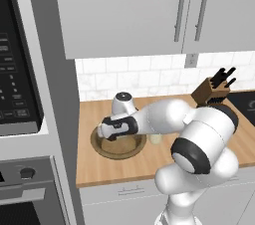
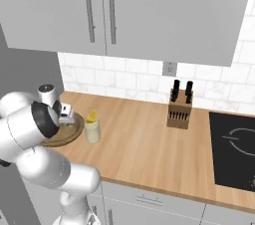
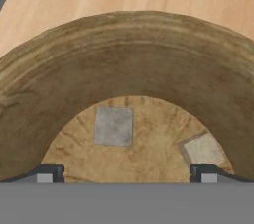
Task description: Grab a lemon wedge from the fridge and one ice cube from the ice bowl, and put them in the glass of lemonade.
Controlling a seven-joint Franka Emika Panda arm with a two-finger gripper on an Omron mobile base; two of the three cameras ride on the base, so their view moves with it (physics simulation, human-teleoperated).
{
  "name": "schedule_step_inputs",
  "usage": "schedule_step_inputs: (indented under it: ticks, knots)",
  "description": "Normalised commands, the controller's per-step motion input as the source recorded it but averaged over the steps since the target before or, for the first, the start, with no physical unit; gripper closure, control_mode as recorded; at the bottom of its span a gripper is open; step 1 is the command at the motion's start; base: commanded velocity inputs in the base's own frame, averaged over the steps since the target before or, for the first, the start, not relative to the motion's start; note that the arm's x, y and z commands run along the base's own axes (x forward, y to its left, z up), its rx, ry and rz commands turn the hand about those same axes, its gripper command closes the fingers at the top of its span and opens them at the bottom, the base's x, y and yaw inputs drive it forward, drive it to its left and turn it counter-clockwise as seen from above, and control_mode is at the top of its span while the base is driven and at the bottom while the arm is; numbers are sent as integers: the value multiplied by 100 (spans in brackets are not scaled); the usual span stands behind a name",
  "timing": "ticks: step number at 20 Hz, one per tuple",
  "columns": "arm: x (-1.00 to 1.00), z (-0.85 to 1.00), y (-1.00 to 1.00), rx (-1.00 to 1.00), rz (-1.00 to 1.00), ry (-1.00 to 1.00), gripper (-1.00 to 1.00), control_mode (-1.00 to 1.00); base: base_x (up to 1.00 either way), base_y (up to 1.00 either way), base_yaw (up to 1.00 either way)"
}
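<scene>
The ice bowl (image 3: 124, 59) is wide, brown and wooden, and lies directly under my gripper (image 3: 127, 174). Two pale grey ice cubes rest on its floor: one (image 3: 114, 126) left of centre, the other (image 3: 202, 148) to the right, close to my right fingertip (image 3: 203, 172). The fingers stand wide apart, open, with nothing between them. In the right base view my gripper (image 2: 66, 118) hangs low over the ice bowl (image 2: 69, 134). Just right of it stands the glass of lemonade (image 2: 92, 132), with the yellow lemon wedge (image 2: 92, 116) at its top. The fridge is out of view.
A wooden knife block (image 2: 179, 110) stands at the back of the wooden counter (image 2: 144, 154), and a black cooktop (image 2: 234, 149) lies at the right. Grey wall cabinets (image 2: 124, 10) hang overhead. A built-in microwave (image 1: 15, 69) and oven (image 1: 25, 194) are on the left.
</scene>
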Motion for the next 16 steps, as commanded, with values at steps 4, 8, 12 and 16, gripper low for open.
schedule_step_inputs:
  ticks: [4, 8, 12, 16]
  knots:
    - [17, -13, 0, 0, 0, 0, -100, -100, 0, 0, 0]
    - [3, -15, 0, 0, 0, -6, -100, -100, 0, 0, 0]
    - [2, -18, 0, 0, 0, -6, -100, -100, 0, 0, 0]
    - [0, -24, 0, 0, 0, -4, -100, -100, 0, 0, 0]
